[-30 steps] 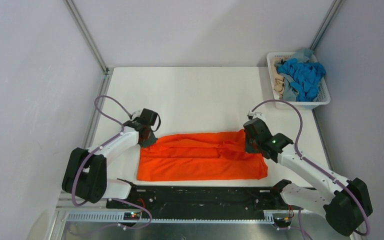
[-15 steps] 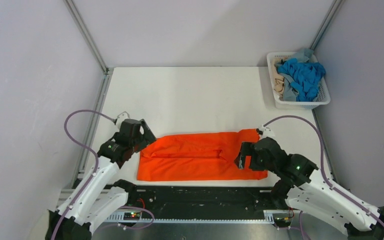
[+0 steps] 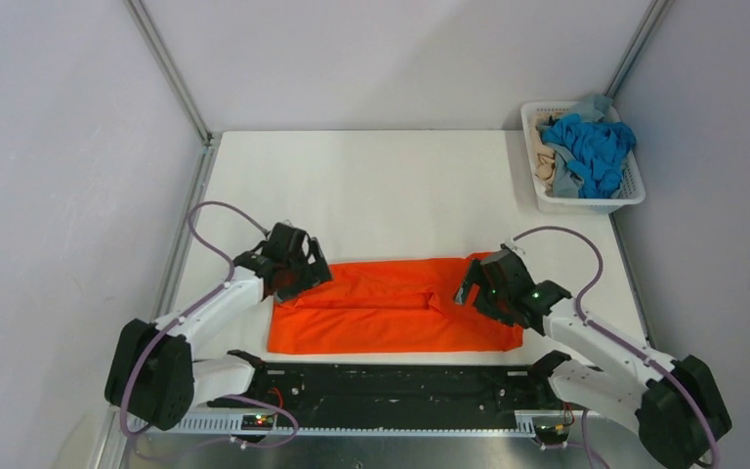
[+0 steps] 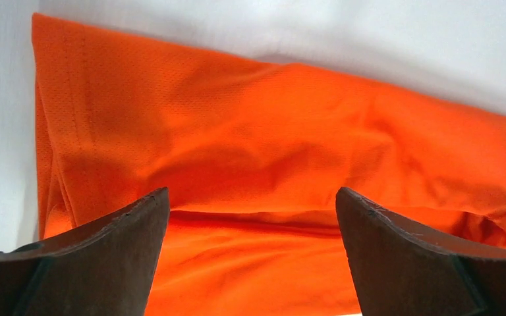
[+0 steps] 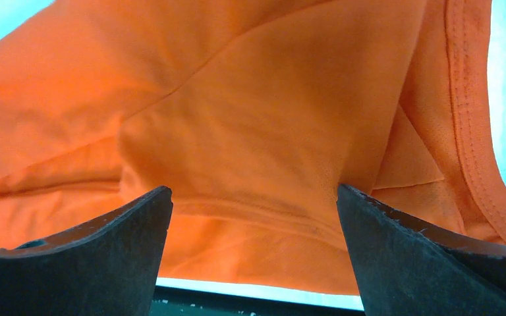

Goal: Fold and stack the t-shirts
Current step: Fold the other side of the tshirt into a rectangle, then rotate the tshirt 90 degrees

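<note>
— Orange t-shirt [image 3: 395,318]: how far along?
— Folded lengthwise, flat at desk [image 3: 371,186] front; cross-folds, stacking left. Left gripper [image 4: 252,194], right gripper [image 5: 253,191] gaping wide above its ends, holding nothing. Other t-shirts [image 3: 591,151] heaped in basket [image 3: 586,203].

We see a plain bright orange t-shirt [image 3: 395,315], fine mesh in its weave, on the white table [image 3: 371,186]. At two o'clock the white slotted basket [image 3: 586,204] holds a bright blue shirt [image 3: 601,151], a grey-blue shirt [image 3: 598,102] and a beige shirt [image 3: 545,164].
</note>
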`<control>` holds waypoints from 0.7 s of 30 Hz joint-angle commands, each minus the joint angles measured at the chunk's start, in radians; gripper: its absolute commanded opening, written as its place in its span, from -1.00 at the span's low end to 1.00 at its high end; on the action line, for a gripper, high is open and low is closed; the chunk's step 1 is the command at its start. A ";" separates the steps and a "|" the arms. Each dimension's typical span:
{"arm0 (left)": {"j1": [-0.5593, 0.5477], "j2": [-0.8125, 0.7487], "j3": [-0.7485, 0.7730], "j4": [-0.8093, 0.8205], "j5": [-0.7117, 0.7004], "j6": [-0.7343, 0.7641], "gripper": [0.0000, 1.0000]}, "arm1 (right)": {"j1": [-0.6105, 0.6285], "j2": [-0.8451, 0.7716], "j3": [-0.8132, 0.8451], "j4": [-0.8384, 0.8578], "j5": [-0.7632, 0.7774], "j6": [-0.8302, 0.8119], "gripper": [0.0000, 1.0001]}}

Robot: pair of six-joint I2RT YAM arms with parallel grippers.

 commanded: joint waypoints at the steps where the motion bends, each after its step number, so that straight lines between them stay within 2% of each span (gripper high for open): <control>1: -0.001 0.036 -0.052 0.041 -0.055 0.024 0.99 | -0.078 0.063 -0.053 0.137 -0.098 0.044 0.99; 8: 0.034 0.111 -0.111 0.048 -0.120 0.005 0.99 | -0.245 0.106 -0.151 0.228 -0.189 0.010 0.99; 12: 0.022 0.068 -0.128 0.053 -0.085 -0.037 0.99 | -0.308 0.215 -0.132 0.340 -0.224 -0.021 0.99; 16: -0.086 0.020 -0.112 0.058 -0.074 -0.090 0.99 | -0.339 0.418 0.019 0.388 -0.251 -0.075 0.99; 21: -0.223 0.042 -0.084 0.085 -0.088 -0.191 0.99 | -0.351 0.638 0.317 0.294 -0.255 -0.153 0.99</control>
